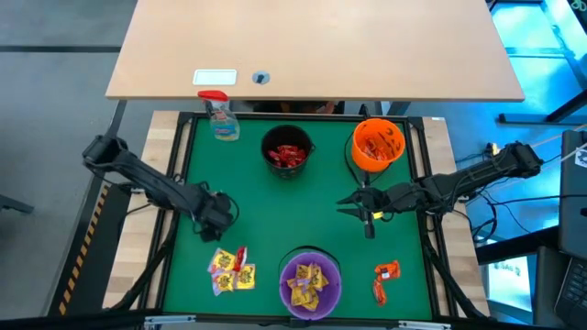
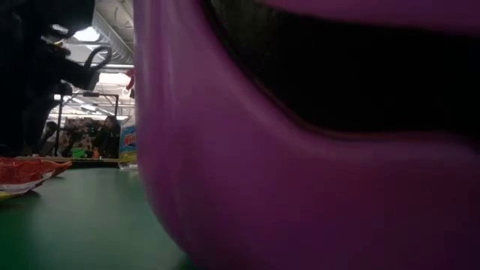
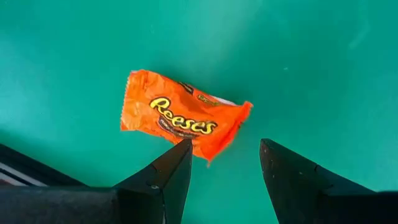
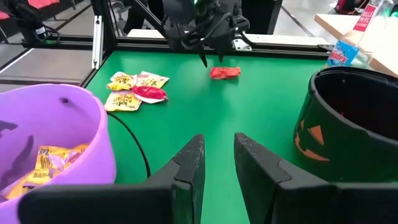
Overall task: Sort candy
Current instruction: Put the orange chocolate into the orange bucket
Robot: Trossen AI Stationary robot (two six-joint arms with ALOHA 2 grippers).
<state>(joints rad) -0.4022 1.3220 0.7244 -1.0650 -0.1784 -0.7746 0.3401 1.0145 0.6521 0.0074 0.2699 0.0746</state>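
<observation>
Seen from above, a green table (image 1: pixel 275 215) fills the centre of the frame, with two dark arms reaching in from the left and right edges.

The left pincer (image 3: pixel 224 168) sits at centre left in the overhead view, pointing down. Its wrist view shows the fingers spread, hovering over an orange candy (image 3: pixel 183 115) that lies flat on the green surface, just beyond the fingertips and not gripped.

The right pincer (image 1: pixel 353 203) is right of centre, below the orange bowl (image 1: pixel 379 144). Its fingers are slightly apart and hold nothing.

Three bowls stand on the table. A black bowl (image 1: pixel 287 150) at upper centre holds red candy (image 1: pixel 287 155). The orange bowl to its right holds orange candy. A purple bowl (image 1: pixel 310 279) at lower centre holds yellow candy (image 1: pixel 308 283).

Loose candy remains on the table: a cluster of yellow packets (image 1: pixel 230 271) with a red one among them at lower left, and orange packets (image 1: pixel 385 278) at lower right.

A spray bottle (image 1: pixel 220 115) stands at the upper left corner of the green surface.

The low view is mostly blocked by the purple bowl's wall, with a packet edge at far left.
</observation>
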